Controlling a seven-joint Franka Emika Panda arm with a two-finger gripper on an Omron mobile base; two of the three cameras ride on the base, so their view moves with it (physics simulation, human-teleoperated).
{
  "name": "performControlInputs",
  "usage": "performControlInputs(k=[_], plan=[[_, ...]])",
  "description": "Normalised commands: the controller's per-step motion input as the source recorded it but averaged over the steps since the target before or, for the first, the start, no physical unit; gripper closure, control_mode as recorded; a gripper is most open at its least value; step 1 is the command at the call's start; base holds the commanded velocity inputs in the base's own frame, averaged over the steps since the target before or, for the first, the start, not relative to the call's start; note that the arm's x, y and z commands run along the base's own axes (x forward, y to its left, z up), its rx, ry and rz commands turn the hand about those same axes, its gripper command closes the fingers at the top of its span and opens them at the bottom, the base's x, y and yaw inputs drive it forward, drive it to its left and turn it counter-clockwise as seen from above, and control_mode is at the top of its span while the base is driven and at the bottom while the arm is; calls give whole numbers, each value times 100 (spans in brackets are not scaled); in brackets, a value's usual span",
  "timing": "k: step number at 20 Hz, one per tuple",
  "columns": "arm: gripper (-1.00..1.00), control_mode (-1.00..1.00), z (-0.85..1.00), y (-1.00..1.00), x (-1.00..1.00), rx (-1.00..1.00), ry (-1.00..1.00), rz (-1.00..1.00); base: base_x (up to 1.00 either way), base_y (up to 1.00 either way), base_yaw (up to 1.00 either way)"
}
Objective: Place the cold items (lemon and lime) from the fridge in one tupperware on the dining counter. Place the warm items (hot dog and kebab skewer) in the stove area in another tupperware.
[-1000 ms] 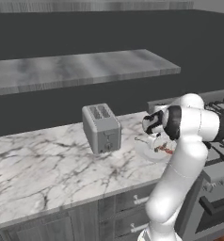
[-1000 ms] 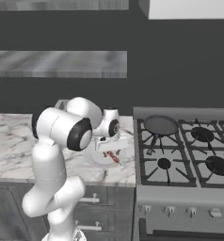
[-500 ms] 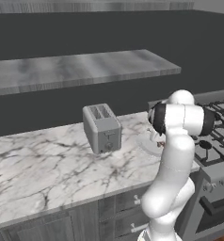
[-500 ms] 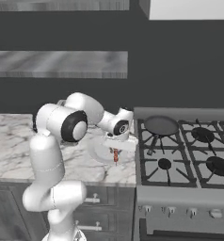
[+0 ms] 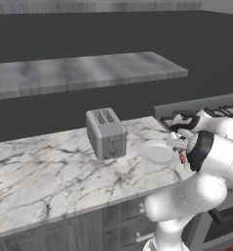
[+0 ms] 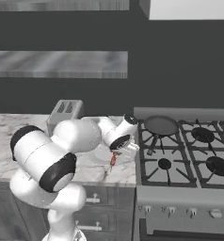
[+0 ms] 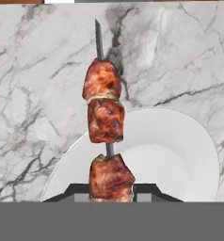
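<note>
Hand view: gripper (image 7: 111, 188) clamped on the kebab skewer (image 7: 104, 136) — meat chunks hang above the white plate (image 7: 180, 155). Toaster (image 5: 106, 133) sits beside that plate on the marble counter (image 5: 45, 171).

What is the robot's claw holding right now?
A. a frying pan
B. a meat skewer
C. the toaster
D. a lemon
B. In the hand view the gripper is shut on the kebab skewer, whose meat chunks hang above the white plate on the marble counter.

obstacle: toaster (image 5: 106, 133) (upright) | free: counter (image 5: 45, 171) to its left
</note>
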Motion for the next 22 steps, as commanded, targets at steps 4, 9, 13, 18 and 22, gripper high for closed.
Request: performControlInputs(k=[4, 9, 13, 18, 22], plan=[[100, -100, 98, -12, -100, 0, -57, 9, 0, 0, 0], [100, -100, 100, 6, -100, -22, -41, 13, 0, 0, 0], [100, -100, 100, 5, -100, -61, -36, 29, 0, 0, 0], [100, -100, 86, 11, -100, -84, -17, 37, 0, 0, 0], [100, -100, 60, 38, -100, -98, 0, 51, 0, 0, 0]])
